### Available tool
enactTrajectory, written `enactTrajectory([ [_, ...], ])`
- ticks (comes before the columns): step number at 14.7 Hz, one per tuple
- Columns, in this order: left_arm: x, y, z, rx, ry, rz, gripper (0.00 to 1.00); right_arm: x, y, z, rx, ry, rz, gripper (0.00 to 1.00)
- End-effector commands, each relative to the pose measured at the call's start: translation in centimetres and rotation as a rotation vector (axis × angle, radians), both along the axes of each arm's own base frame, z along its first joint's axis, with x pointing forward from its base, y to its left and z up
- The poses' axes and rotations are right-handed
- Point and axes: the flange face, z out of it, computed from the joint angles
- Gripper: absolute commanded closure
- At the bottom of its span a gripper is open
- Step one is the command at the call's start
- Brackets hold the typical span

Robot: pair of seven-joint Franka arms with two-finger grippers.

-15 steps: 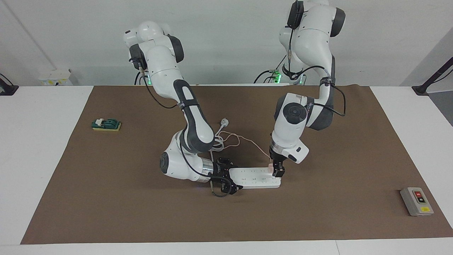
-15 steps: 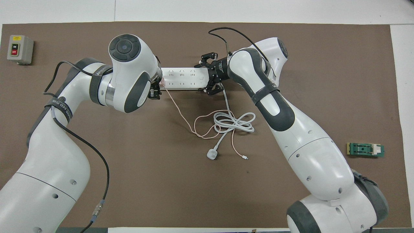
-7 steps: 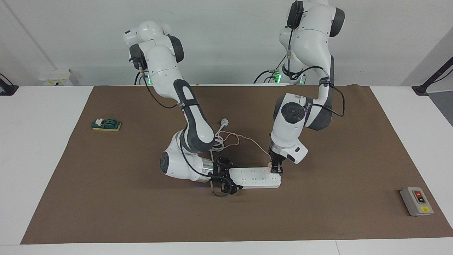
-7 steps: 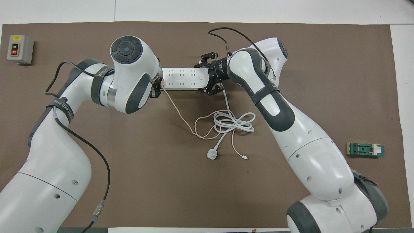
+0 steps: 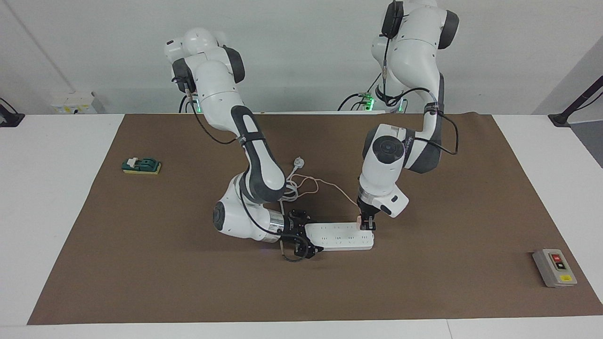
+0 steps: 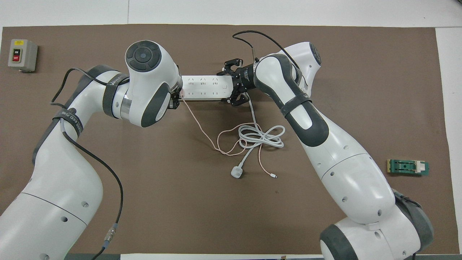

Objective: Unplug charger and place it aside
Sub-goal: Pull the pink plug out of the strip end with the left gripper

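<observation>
- Charger (image 5: 360, 220) sits plugged in the power strip (image 5: 339, 237), at its left-arm end.
- Left gripper (image 5: 367, 226) is closed around the charger.
- Right gripper (image 5: 301, 238) clamps the strip's other end.

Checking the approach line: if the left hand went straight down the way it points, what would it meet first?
The left hand points down, shut on the charger; straight below is the power strip, which it would likely meet first.

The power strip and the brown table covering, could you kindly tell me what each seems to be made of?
The power strip looks like hard white moulded plastic, smooth with a slight sheen and crisp socket slots. The brown covering looks like matte paper or thin card, flat and without shine; a felt-like sheet cannot be ruled out.
</observation>
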Motion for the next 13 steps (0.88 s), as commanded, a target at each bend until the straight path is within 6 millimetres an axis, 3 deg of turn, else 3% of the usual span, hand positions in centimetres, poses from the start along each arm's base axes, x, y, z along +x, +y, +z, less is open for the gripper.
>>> enactTrajectory([
  [1,-0.4,-0.2,1.8,0.048,0.038,-0.031,1.0,-0.6,2.0,-2.2,-0.013,-0.05,-0.005,0.5],
  [5,-1.3,0.4,6.0,0.04,0.041,-0.069,1.0,-0.6,2.0,-2.2,-0.013,-0.051,-0.004,0.5],
  [7,-1.4,0.7,6.7,0.041,0.042,-0.097,1.0,-0.6,2.0,-2.2,-0.013,-0.051,-0.004,0.5],
  [11,-2.7,1.3,7.6,0.062,0.062,-0.348,1.0,-0.6,2.0,-2.2,-0.016,-0.051,-0.003,0.5],
  [12,-3.1,1.5,7.5,0.069,0.073,-0.434,1.0,-0.6,2.0,-2.2,-0.018,-0.051,-0.003,0.49],
  [13,-3.6,1.7,8.3,0.072,0.072,-0.515,1.0,-0.6,1.9,-2.2,-0.022,-0.051,-0.003,0.35],
])
